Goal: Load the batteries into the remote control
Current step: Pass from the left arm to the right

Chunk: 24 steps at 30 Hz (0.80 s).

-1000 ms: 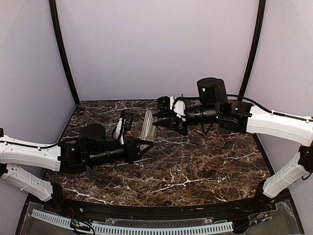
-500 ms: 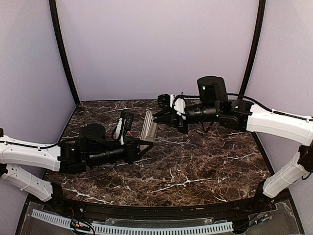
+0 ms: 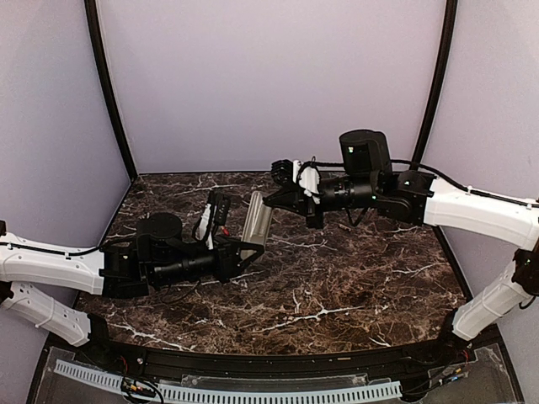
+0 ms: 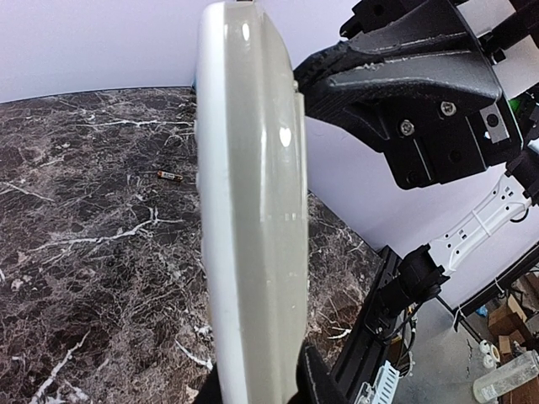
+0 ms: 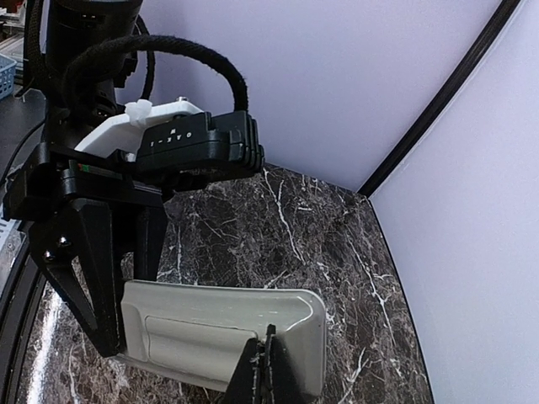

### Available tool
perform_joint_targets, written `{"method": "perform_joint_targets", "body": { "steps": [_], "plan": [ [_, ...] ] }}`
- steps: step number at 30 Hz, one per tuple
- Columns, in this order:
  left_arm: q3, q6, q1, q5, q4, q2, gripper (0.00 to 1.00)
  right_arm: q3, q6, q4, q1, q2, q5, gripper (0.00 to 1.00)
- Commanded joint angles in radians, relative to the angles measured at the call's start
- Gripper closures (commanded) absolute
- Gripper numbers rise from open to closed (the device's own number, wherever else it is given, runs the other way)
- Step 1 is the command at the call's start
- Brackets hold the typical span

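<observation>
1. Remote control [image 5: 219, 328] – held off the table, clamped at one end, its greyish-beige back turned toward the right wrist camera. In the left wrist view it shows edge-on and nearly upright.
2. Battery cover [image 5: 198, 332] – an outlined rectangular panel on that back; it appears to be in place, so the compartment is judged not yet open.
3. Battery [image 4: 169, 175] – one small reddish cylinder lying on the marbled tabletop [image 4: 84, 252], well apart from the remote, toward the rear wall. No second battery can be made out.
4. Left gripper [image 3: 247, 249] – its fingers pinch the remote's lower end across the thickness and carry the whole handset.
5. Right gripper [image 5: 269, 353] – its fingertips are pressed together with nothing visible between them. The joined tip rests at the near edge of the remote's back, beside the cover.
6. Hazards, as judged from this pose:
   - The joined tip may skid off the smooth, curved back – there is little for it to catch on.
   - A push on the free end may twist the remote in the left grip, because only one end is clamped.
   - A cover that releases suddenly may drop to the table or be flung off it.
   - The loose battery may roll if the table is bumped.
</observation>
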Motion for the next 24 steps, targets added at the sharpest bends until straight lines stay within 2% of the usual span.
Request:
{"method": "perform_joint_targets", "body": {
  "steps": [1,20,24],
  "plan": [
    [0.001,0.014,0.001,-0.019,0.078,-0.026,1.0,0.009,0.012,-0.058,0.012,0.025,-0.047,1.0],
    [-0.019,0.025,0.001,-0.085,0.067,-0.052,1.0,0.001,0.028,-0.105,0.012,0.022,-0.095,1.0],
    [-0.016,0.034,0.001,-0.087,0.059,-0.051,1.0,-0.001,0.034,-0.112,0.012,0.021,-0.099,0.95]
  ]
}}
